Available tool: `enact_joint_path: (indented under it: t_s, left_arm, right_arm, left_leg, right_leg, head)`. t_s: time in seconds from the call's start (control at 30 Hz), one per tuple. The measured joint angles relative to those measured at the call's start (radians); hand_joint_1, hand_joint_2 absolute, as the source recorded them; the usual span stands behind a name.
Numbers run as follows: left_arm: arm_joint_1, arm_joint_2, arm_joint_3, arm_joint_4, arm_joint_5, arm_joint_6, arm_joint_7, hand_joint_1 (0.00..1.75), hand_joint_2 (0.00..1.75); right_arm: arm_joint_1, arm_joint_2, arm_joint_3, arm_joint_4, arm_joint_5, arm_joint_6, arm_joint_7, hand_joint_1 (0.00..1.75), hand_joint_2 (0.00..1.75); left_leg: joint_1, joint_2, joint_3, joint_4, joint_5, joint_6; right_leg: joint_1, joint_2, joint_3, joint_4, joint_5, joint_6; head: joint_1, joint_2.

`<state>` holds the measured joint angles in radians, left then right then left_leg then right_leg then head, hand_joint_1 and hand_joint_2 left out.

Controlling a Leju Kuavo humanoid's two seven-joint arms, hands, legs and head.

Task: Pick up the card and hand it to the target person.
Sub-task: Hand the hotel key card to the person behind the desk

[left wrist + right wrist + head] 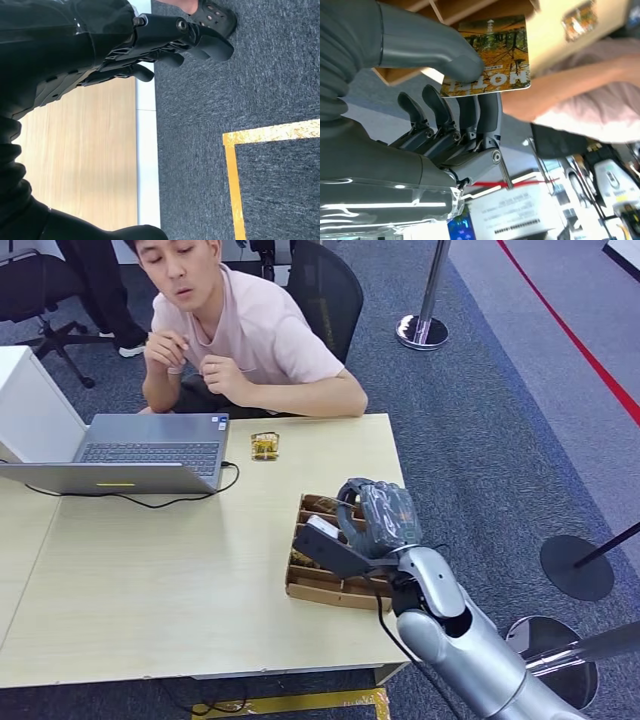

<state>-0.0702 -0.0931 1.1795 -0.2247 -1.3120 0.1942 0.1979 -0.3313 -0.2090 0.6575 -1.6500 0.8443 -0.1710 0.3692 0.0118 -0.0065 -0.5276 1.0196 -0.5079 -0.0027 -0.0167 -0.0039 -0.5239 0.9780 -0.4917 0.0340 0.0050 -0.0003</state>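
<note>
In the right wrist view, a card (497, 60) with a yellow autumn picture is pinched between the thumb and the fingers (486, 115) of my right hand (444, 100). In the head view my right hand (373, 523) hovers over the cardboard card box (332, 585) at the table's right edge. The person (249, 330) in a pink shirt sits across the table, hands raised in front of the chest. A second small yellow card (265, 446) lies on the table in front of that person. My left hand (151, 47) hangs beside the table's edge, fingers stretched out and holding nothing.
An open grey laptop (143, 455) with a black cable sits at the back left of the wooden table (173, 570). A white box (30, 405) stands at the far left. Stanchion bases (421, 332) stand on the blue carpet to the right. An office chair (328, 290) is behind the person.
</note>
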Motion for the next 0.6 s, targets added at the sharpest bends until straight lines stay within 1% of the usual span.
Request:
enact_joint_path:
  t_s: [0.07,0.17,0.27,0.33,0.4,0.5,0.6]
  left_arm:
    - [0.000,0.000,0.001,0.000,-0.001,-0.004,0.000,0.00,1.75]
    - [-0.001,0.000,0.003,0.000,-0.004,-0.007,-0.001,0.00,1.75]
    - [-0.002,0.000,0.003,0.000,-0.012,-0.009,-0.004,0.00,1.75]
    - [-0.004,0.000,0.003,0.000,-0.018,-0.009,-0.008,0.00,1.75]
    - [-0.005,0.000,0.003,0.000,-0.025,-0.010,-0.011,0.00,1.75]
    - [-0.007,0.000,0.003,0.000,-0.030,-0.012,-0.013,0.00,1.75]
    - [-0.008,0.000,0.003,0.000,-0.033,-0.013,-0.015,0.00,1.75]
  right_arm:
    - [-0.001,0.005,-0.008,-0.013,0.034,-0.010,-0.021,1.43,1.75]
    - [-0.007,0.018,-0.006,-0.008,0.122,-0.003,-0.063,1.43,1.75]
    - [-0.040,0.047,0.004,0.059,0.227,-0.006,-0.133,1.43,1.75]
    - [-0.075,0.076,0.017,0.150,0.294,-0.057,-0.185,1.43,1.75]
    - [-0.110,0.107,0.027,0.253,0.342,-0.135,-0.235,1.43,1.75]
    - [-0.164,0.156,0.037,0.414,0.381,-0.244,-0.300,1.43,1.75]
    - [-0.224,0.208,0.040,0.580,0.401,-0.341,-0.338,1.43,1.75]
  left_leg:
    - [0.000,0.000,0.000,0.000,0.000,0.000]
    - [0.000,0.000,0.000,0.000,0.000,0.000]
    - [0.000,0.000,0.000,0.000,0.000,0.000]
    - [0.000,0.001,0.000,0.000,0.000,-0.001]
    - [0.000,0.001,0.000,0.000,0.001,-0.001]
    - [0.000,0.001,0.000,0.000,0.001,-0.001]
    - [0.001,0.001,0.000,0.000,0.001,-0.001]
  right_leg:
    - [0.000,0.000,0.000,0.000,0.000,0.000]
    - [0.000,0.000,0.000,0.000,0.000,0.000]
    - [0.000,0.001,0.000,0.000,0.000,0.000]
    - [0.000,0.001,0.000,0.000,0.000,0.000]
    - [0.000,0.001,0.000,0.000,0.000,0.000]
    - [0.000,0.002,0.000,0.001,0.000,0.000]
    - [0.000,0.002,0.000,0.001,0.000,0.000]
  head:
    - [0.000,0.000]
    - [0.000,0.000]
    - [0.000,0.000]
    - [0.000,0.000]
    - [0.000,0.000]
    - [0.000,0.000]
    - [0.000,0.000]
